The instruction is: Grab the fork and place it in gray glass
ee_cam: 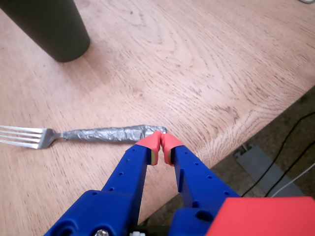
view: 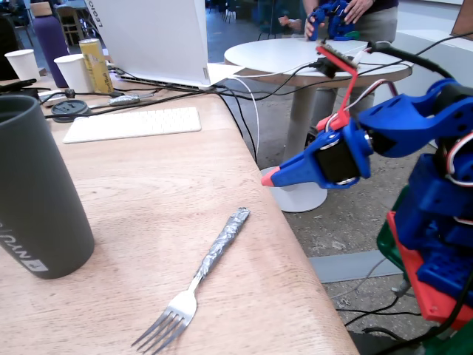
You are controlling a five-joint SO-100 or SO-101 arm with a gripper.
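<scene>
On the wooden table [view: 148, 185] the fork [view: 201, 274] lies flat, apart from the gray glass [view: 37, 188]. Only the wrist view shows the gripper [ee_cam: 161, 142] with tips pressed together, empty; only the fixed view shows it off the table edge.

Foil-wrapped metal fork [ee_cam: 88, 134]; wooden table [ee_cam: 206, 73]

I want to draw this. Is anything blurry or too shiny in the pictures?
Fixed view: the fork and gray glass look sharp; the background room is softer. Wrist view: the gripper, up close, is a bit soft; the table grain is clear. Light is even, with no harsh glare.
</scene>
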